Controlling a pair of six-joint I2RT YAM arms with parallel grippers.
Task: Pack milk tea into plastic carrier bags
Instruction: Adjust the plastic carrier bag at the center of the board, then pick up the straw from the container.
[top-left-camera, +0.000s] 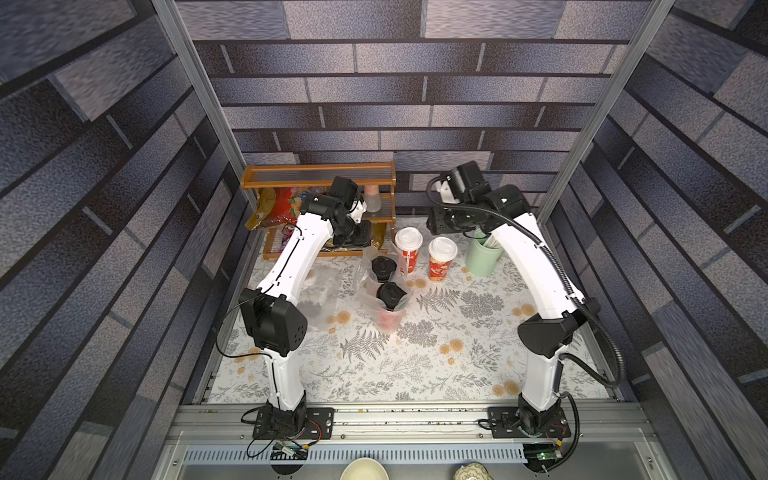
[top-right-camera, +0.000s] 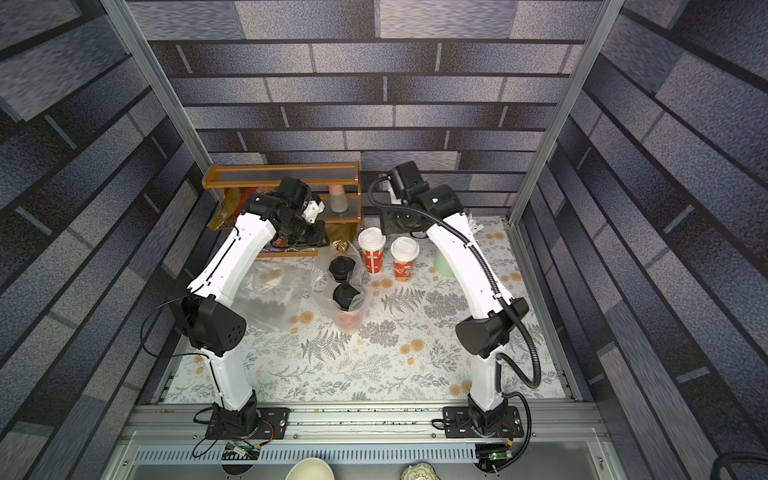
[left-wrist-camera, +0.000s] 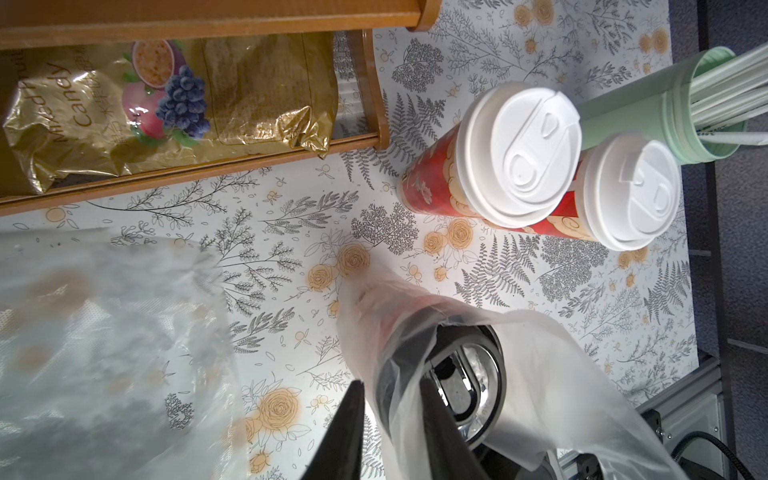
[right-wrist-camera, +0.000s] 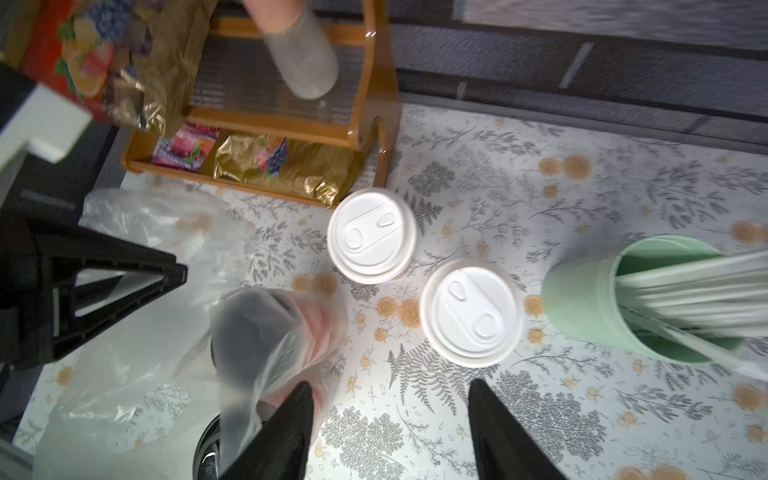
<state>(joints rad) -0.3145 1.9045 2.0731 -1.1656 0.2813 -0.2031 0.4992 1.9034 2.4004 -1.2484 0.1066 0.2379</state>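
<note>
- Top views: two black-lidded cups (top-left-camera: 383, 266) stand one behind the other inside the filled bag (top-left-camera: 365, 291) at mid-table. Its long axis runs near to far.
- Two white-lidded cups (top-left-camera: 408, 241) stand upright and unbagged just beside its far end, on the right arm's side. The empty bag (top-right-camera: 266, 291) lies flat beneath the left arm.
- Left wrist view: the left gripper (left-wrist-camera: 390, 380) has its jaws slightly apart. Film of the filled bag lies in the gap, and no firm pinch is evident.
- Right wrist view: the right gripper (right-wrist-camera: 390, 382) has its jaws spread wide with nothing between them. Bag film only shows behind one finger. The white-lidded cups stand directly ahead of it.
- Judgement: the right arm is nearer the unbagged cups. The filled bag stands between them and the empty bag.
</note>
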